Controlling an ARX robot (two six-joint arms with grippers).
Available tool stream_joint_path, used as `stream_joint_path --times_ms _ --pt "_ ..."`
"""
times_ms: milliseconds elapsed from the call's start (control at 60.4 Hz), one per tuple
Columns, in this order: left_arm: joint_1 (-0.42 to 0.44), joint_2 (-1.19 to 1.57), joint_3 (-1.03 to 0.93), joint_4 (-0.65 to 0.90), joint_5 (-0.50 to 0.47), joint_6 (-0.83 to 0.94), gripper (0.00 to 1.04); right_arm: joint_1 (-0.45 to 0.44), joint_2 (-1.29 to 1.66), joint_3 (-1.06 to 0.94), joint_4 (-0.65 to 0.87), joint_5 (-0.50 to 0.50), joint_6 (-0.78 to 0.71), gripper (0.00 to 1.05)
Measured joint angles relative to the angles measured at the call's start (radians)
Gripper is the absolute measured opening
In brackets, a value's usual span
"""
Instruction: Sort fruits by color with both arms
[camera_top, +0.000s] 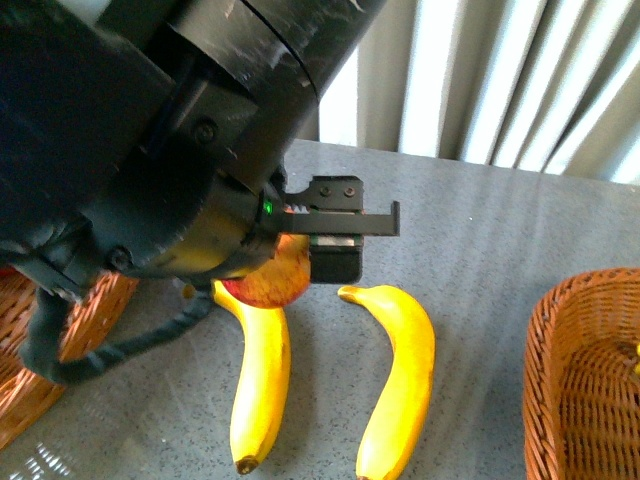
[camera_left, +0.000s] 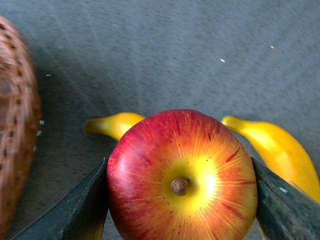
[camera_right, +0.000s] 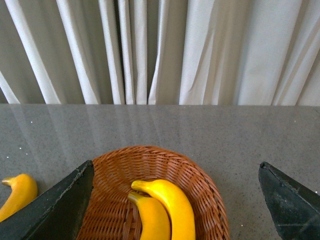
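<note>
Here, clamps the apple (camera_left: 180, 170) in the left gripper (camera_left: 182, 210) by two bananas (camera_top: 262, 380) (camera_top: 400, 385) near the table's (camera_top: 480, 230) front edge; only from the right wrist, holds the right gripper (camera_right: 172, 200) wide over a basket (camera_right: 150, 152) of bananas
</note>
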Motion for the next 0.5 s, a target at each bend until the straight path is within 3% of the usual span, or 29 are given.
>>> stream_joint_path --times_ms 132,315,497 --pt "0.175 -0.077 -0.043 0.016 -0.036 0.017 0.69 0.000 0.000 0.000 0.000 0.000 0.000 0.96" --pt "0.330 -0.063 -0.089 0.060 -0.010 0.026 0.68 0.000 0.000 0.000 0.000 0.000 0.000 0.96" --pt "0.394 -0.023 -0.099 0.092 -0.003 0.026 0.68 0.000 0.000 0.000 0.000 0.000 0.000 0.96"
